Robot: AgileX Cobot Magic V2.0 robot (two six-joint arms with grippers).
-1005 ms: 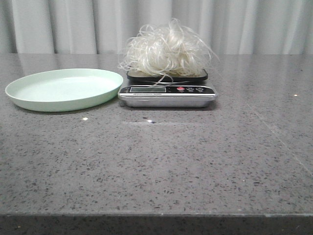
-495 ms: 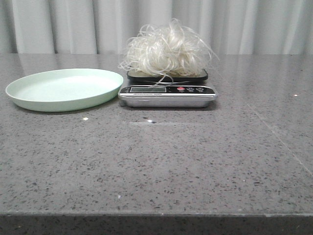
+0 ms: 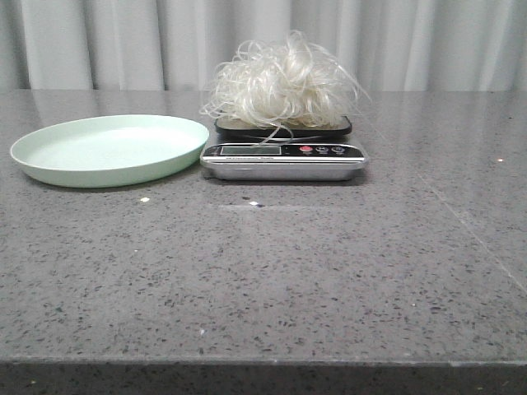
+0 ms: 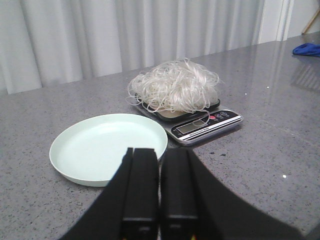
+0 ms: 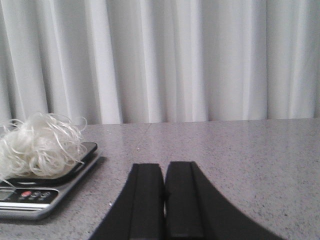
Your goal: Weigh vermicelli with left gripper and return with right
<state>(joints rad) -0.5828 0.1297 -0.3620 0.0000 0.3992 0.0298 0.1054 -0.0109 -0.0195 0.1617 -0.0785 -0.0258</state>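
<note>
The vermicelli, a fluffy nest of thin white strands, rests on the black platform of a silver kitchen scale at the table's middle back. It also shows in the left wrist view and the right wrist view. A pale green plate lies empty left of the scale, also in the left wrist view. My left gripper is shut and empty, drawn back from the plate. My right gripper is shut and empty, to the right of the scale. Neither gripper shows in the front view.
A grey speckled stone table carries everything. White curtains hang behind it. Small white crumbs lie on the table before the plate. A blue cloth lies at the table's far edge in the left wrist view.
</note>
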